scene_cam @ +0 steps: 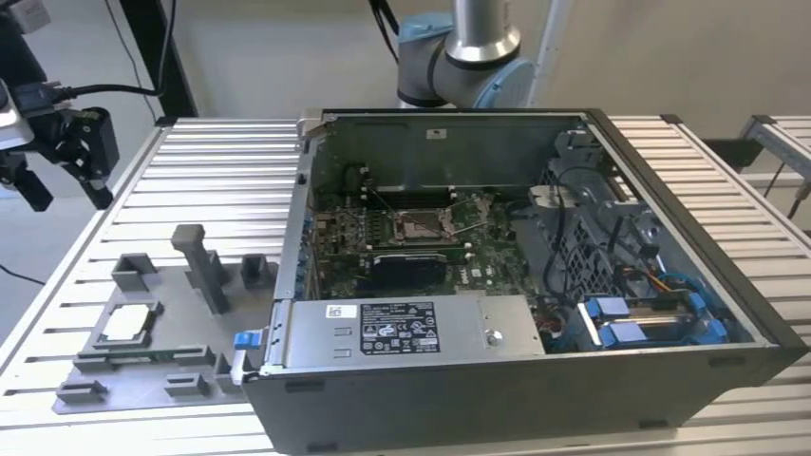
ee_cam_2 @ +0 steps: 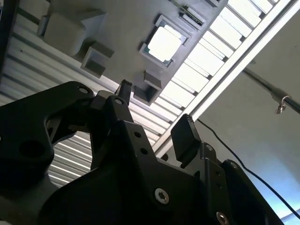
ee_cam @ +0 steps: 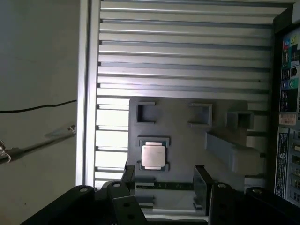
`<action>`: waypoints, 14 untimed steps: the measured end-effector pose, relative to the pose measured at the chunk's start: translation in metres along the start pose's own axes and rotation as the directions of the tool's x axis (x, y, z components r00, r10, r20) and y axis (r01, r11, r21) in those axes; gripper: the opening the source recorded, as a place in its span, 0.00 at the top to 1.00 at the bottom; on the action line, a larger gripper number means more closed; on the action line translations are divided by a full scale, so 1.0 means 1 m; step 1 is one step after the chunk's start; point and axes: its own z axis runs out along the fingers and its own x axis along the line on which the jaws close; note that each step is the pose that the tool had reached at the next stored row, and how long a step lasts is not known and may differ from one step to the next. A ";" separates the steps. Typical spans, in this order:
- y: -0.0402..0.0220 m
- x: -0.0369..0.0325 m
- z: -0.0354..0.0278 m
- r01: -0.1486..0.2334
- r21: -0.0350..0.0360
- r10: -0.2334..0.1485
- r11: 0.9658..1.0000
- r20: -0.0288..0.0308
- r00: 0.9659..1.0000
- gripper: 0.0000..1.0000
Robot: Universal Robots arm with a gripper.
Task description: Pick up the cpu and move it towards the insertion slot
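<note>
Exterior view's left, 9 o'clock of the open computer case [scene_cam: 507, 404]: the gripper [scene_cam: 60, 185] hangs beyond the edge of the slatted table [scene_cam: 203, 152], pointing down. Both wrist views give the jaw gap up close. The fingers [ee_cam_2: 185, 132] are spread wide with bare space between them, grasping nothing.

At 5 o'clock from the gripper in the exterior view, a grey fixture plate [scene_cam: 190, 332] lies on the table, with upright posts and pockets. The cpu [scene_cam: 127, 324] sits flat in a square pocket of that plate, pale face up. It is untouched and well apart from the gripper. The first wrist view looks straight down on the cpu [ee_cam: 153, 156], with a thin green strip [ee_cam: 164, 186] in a groove just beside its pocket. The second wrist view catches the cpu [ee_cam_2: 164, 43] at a slant, glaring white.

The exterior view gives the inside of the case. The insertion slot [scene_cam: 419, 225] is on the green motherboard, at 2 o'clock from the cpu and well apart from it, with a silver frame and dark centre. A black rectangle [scene_cam: 408, 271] lies just at 6 o'clock of the slot. A silver power supply [scene_cam: 405, 328] stands against the near wall, with blue-tabbed drive bays [scene_cam: 647, 323] at 3 o'clock of it. The arm [scene_cam: 462, 57] rises at 12 o'clock behind the case.
</note>
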 end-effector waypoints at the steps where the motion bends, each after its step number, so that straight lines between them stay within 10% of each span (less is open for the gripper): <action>1: 0.0000 0.0000 0.0000 0.000 0.000 0.000 1.000 0.000 1.000 0.00; 14: -0.0045 0.0039 0.0171 -0.006 0.000 0.006 1.000 0.000 1.000 0.00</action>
